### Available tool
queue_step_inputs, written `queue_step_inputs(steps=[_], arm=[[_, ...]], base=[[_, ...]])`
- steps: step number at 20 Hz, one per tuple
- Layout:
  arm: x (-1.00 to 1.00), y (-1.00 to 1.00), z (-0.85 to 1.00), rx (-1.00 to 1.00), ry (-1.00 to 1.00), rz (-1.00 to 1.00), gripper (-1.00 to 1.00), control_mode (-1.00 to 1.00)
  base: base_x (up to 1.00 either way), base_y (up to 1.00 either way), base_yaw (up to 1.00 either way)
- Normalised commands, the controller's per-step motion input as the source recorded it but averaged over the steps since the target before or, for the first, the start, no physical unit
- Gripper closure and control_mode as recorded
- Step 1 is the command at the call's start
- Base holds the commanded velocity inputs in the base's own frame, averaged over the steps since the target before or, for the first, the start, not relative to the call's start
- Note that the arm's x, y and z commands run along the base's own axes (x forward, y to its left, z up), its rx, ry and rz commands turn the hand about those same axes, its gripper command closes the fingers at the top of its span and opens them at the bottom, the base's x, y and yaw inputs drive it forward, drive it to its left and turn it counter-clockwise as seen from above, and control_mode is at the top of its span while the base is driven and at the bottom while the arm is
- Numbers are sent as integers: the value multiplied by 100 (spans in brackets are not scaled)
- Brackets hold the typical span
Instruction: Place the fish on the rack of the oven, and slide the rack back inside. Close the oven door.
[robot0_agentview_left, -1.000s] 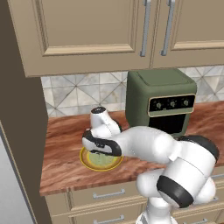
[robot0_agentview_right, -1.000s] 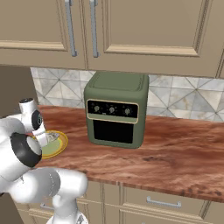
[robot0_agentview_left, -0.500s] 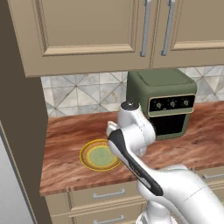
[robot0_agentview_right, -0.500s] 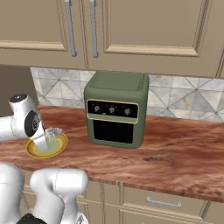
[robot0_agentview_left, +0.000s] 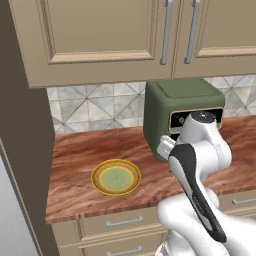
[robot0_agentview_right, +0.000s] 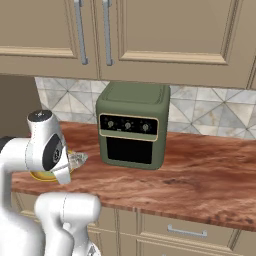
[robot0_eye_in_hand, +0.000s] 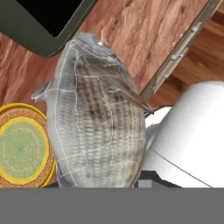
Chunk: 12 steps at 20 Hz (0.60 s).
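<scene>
— How do the fingers stand, and what do they hold?

— The fish is raised off the surface, and in the hand view it rises straight from where the fingers sit, so they appear clamped on its lower end. The tips themselves are hidden behind the body, so I cannot give the width of the gap. In the right base view the fish shows as a small pale shape sticking out from the hand toward the green toaster oven.

— Where is it relative to that toaster oven?

— Just to its left, in the air over the front part of the surface, between the toaster oven and the yellow plate. In the hand view the plate lies beside the fish, bare, and the toaster oven's dark window is above the fish's head end.

— And the arm's pose?

— Folded tight and close to the base. In the left base view the forearm stands in front of the toaster oven, covering part of its control strip. In the right base view the wrist hangs at the surface's front edge with the hand turned down and sideways.
</scene>
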Motion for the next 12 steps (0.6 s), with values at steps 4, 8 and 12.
queue_step_inputs(steps=[4, 8, 12], arm=[[-6, -22, 16, 3, 0, 0, 100, -100], [-13, 0, -1, 0, 0, 4, 100, -100], [-48, 24, -16, 0, 0, 34, 100, -100]], base=[[0, 0, 0], [0, 0, 0], [0, 0, 0]])
